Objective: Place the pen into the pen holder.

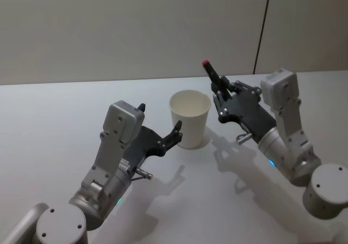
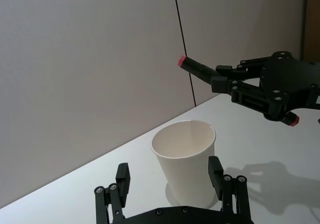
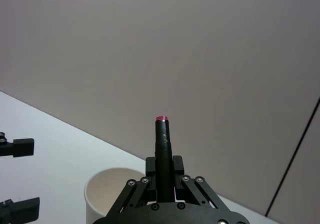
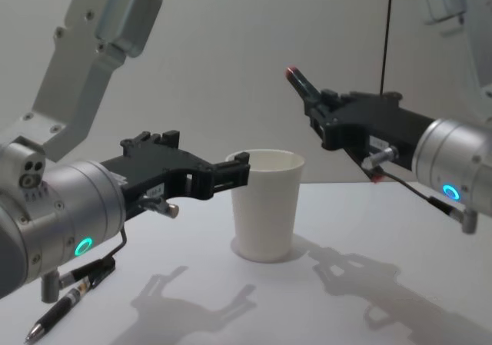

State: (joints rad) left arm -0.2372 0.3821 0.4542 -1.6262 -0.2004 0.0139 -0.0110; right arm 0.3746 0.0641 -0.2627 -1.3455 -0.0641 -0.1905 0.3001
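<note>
The pen (image 1: pixel 213 75) clamped in the right gripper's (image 1: pixel 222 92) black jaws is black, its end beyond the jaws capped red; the pen holder (image 1: pixel 190 119) just beyond the left gripper's (image 1: pixel 160 118) black jaws is plain white, unpatterned; the table (image 1: pixel 54 113) is pale grey-white; the left arm (image 1: pixel 117 146) and right arm (image 1: pixel 285 108) are silver-grey.

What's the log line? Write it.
right gripper shut on black red-capped pen, raised beside white paper cup; left gripper open beside cup; pen outside
</note>
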